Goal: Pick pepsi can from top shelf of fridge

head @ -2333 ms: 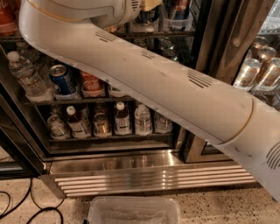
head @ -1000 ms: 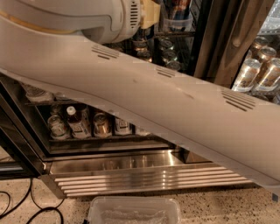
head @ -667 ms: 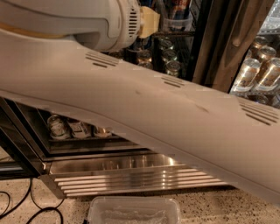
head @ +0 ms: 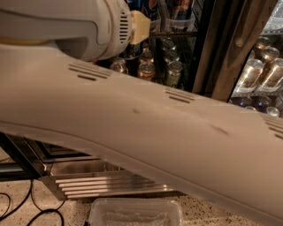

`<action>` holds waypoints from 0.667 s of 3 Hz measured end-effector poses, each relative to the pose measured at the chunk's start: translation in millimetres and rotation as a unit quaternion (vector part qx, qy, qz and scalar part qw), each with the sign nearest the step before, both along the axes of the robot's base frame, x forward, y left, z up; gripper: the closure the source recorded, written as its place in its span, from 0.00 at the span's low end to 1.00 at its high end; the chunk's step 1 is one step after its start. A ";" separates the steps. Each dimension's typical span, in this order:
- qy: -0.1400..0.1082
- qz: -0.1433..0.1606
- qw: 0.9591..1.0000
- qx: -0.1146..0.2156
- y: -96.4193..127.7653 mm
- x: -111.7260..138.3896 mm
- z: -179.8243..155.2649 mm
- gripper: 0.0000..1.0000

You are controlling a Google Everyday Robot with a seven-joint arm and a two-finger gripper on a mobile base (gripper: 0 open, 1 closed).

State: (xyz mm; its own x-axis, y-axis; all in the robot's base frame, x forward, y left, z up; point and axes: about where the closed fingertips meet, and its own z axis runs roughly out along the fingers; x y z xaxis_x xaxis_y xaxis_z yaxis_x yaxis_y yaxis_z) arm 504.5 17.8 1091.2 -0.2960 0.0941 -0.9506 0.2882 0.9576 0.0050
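**A:** Which step is in hand?

**B:** The carry, by the look of it. The arm crosses the whole view from lower right to upper left. Its wrist housing is up level with the top shelf of the fridge. The blue can has already been lifted.

**A:** Where is the pepsi can?

**B:** The pepsi can is at the very top edge of the view, dark blue with the globe showing. It is held, showing above and behind the cream end of the gripper. To its right, another dark can sits in a clear holder.

**A:** And the gripper itself?

**B:** It pokes out of the wrist housing as a cream-coloured block in front of the left part of the shelf, near the can. How far open it is cannot be told, since the housing hides the rest. It is holding the blue can.

**A:** What does the next move call for?

**B:** As a judgement: keep the grip on the blue can and carry it on downward. The neighbouring cans stand close, so a nudge is the likely risk.

**A:** Anything else of note?

**B:** More cans stand on the rack below. Further down are the ribbed steel base and a plastic tub on the floor.
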 end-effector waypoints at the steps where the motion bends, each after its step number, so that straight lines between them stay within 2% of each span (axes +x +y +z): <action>1: 0.030 -0.004 0.999 0.023 -6.9 -10.4 -29.2 1.00; 2: 0.056 -0.021 0.996 0.060 -24.9 -19.8 -56.0 1.00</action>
State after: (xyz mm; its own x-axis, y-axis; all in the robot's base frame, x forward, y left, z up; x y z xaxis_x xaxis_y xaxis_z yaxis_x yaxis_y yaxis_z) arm 484.6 -7.0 1035.2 -0.3924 0.2198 -0.8931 0.3334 0.9390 0.0846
